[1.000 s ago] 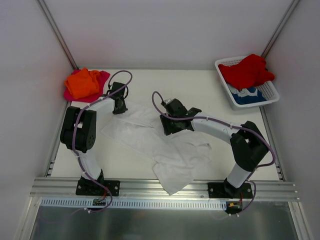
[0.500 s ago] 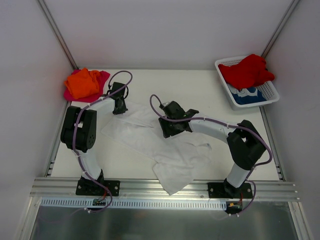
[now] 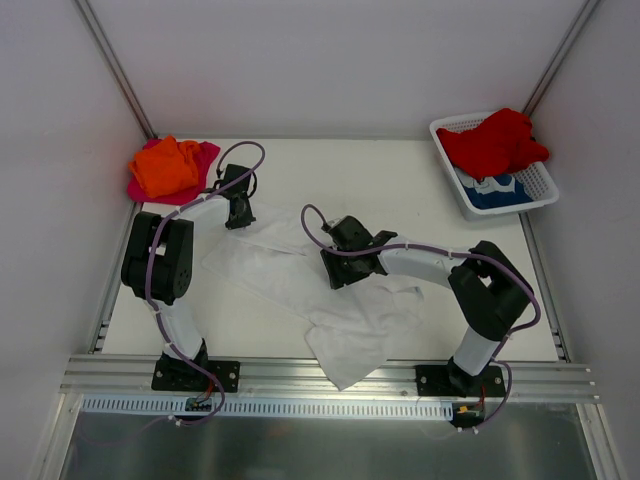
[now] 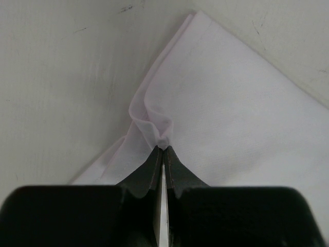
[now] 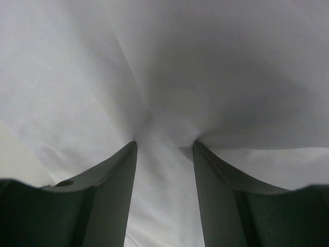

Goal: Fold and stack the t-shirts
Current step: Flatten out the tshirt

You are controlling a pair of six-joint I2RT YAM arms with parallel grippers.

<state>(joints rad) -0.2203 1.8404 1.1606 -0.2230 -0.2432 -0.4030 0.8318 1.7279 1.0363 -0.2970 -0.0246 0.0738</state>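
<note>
On the table (image 3: 400,190), 1 white t-shirt (image 3: 300,285) lies rumpled across the middle, between the 2 arms. At the far right, a basket (image 3: 540,190) holds a red t-shirt (image 3: 492,143) over a blue-and-white one (image 3: 495,190). At the far left, an orange t-shirt (image 3: 165,165) rests on a magenta-pink one (image 3: 205,155). The right gripper (image 5: 164,146) stands spread over the white cloth's centre, its tips seemingly pressing into it. The left gripper (image 4: 163,152), pressed together, pinches a fold at the shirt's far-left edge.

The red t-shirt (image 3: 495,143) covers most of the blue-and-white t-shirt (image 3: 497,190).
</note>
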